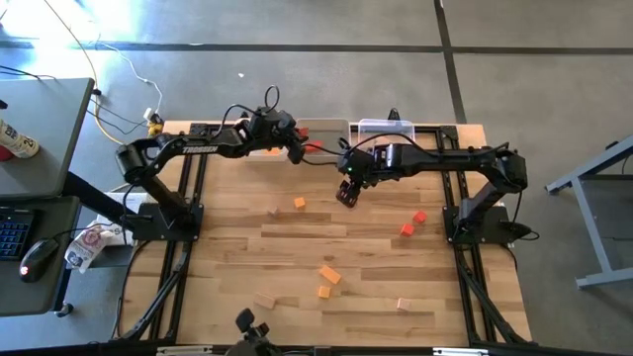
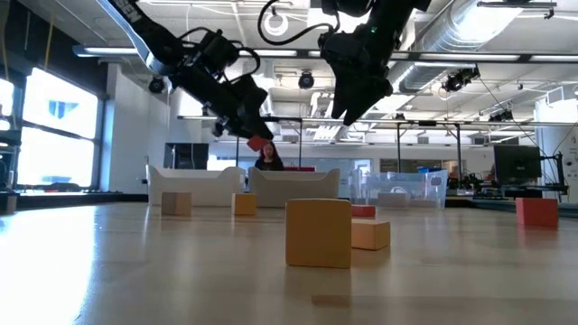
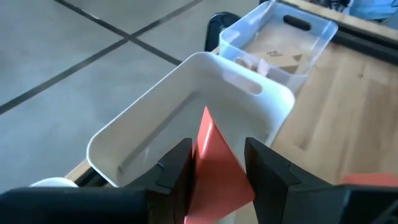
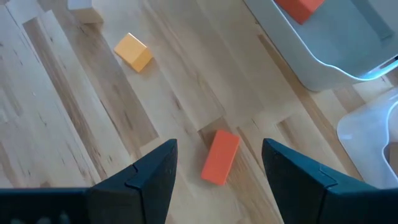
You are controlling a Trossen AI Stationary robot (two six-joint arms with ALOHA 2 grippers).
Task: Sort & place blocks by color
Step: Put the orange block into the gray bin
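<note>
Holding: my left gripper (image 3: 214, 171) pinches a red wedge (image 3: 214, 163) between its two dark fingers, thin edge pointing away from the wrist.
Left position: raised off the table, above the open white bin (image 3: 180, 118) at the far edge; the wedge hangs over the bin's inside.
Right gripper (image 4: 217, 165): jaws spread wide with nothing between them, hovering above the wooden table (image 1: 366, 257) near its middle, just in front of the bins.
Below right gripper: a red bar (image 4: 220, 156) lies flat on the planks, framed between my right fingers but not touched; a yellow-orange cube (image 4: 134, 52) sits farther off.
Clear bin (image 3: 280, 43): stands just beside the white one and holds a few pale wooden pieces (image 3: 280, 59).
Third bin (image 4: 336, 43): a white one, with an orange block (image 4: 298, 7) inside.
Blocks on table: two red ones (image 1: 412, 223) near my right arm's base, orange ones (image 1: 327, 281) toward the near edge, pale ones (image 1: 263, 300) near the front and (image 1: 274, 212) on the left.
Low view: a large tan cube (image 2: 318, 232) stands closest to the camera.
Room: a person (image 2: 269, 158) sits far behind the table.
</note>
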